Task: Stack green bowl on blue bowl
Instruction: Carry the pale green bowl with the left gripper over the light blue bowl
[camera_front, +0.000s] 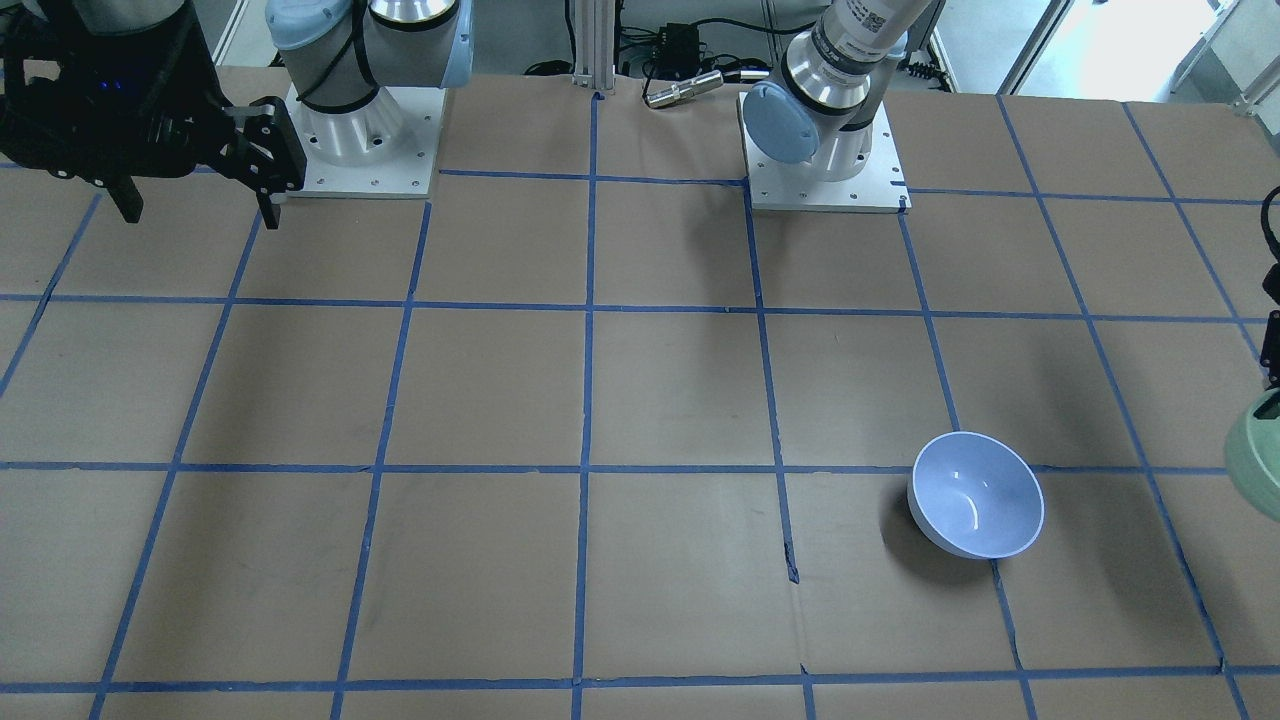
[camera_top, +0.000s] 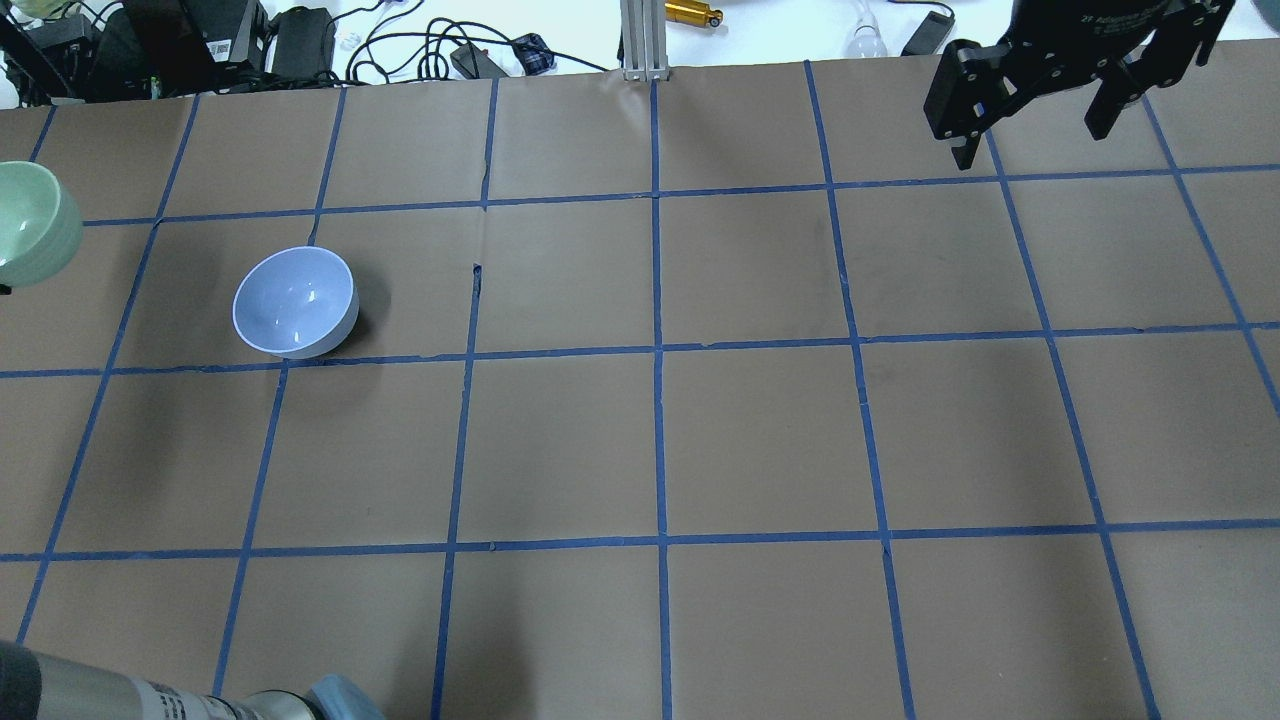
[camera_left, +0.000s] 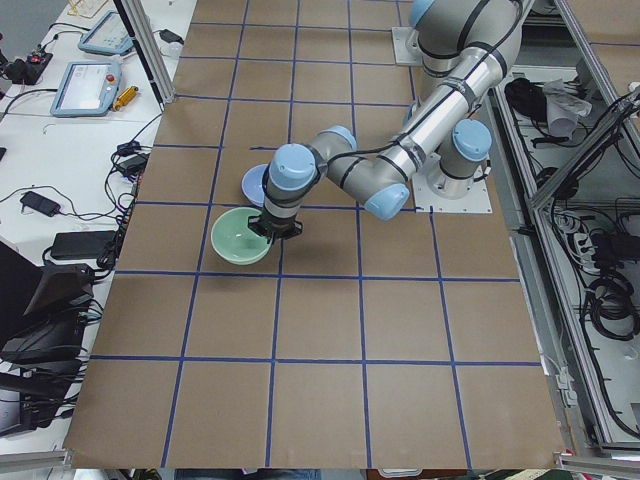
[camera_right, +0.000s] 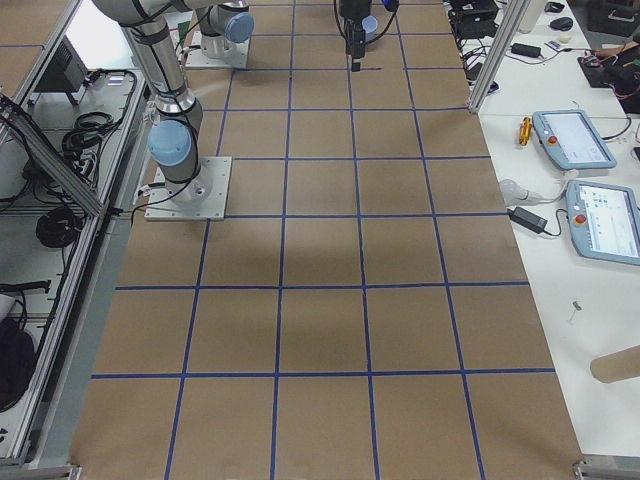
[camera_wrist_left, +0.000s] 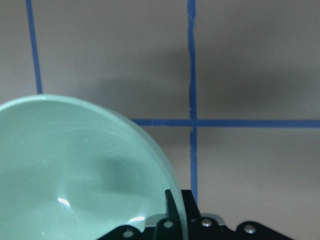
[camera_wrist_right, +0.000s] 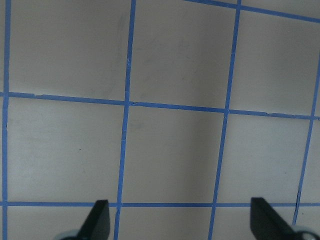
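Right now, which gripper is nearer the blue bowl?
Left. The left gripper, holding the green bowl, is beside the blue bowl; the right gripper is far across the table.

My arms (camera_left: 440, 110) are silver tubes with pale-blue joint caps (camera_front: 780, 125), bolted to square white base plates (camera_front: 800, 195) dotted with screws, and my right claw (camera_top: 1031, 148) is matte black.

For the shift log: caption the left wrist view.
Left gripper clamped on the rim of the green bowl, above the blue-taped brown table.
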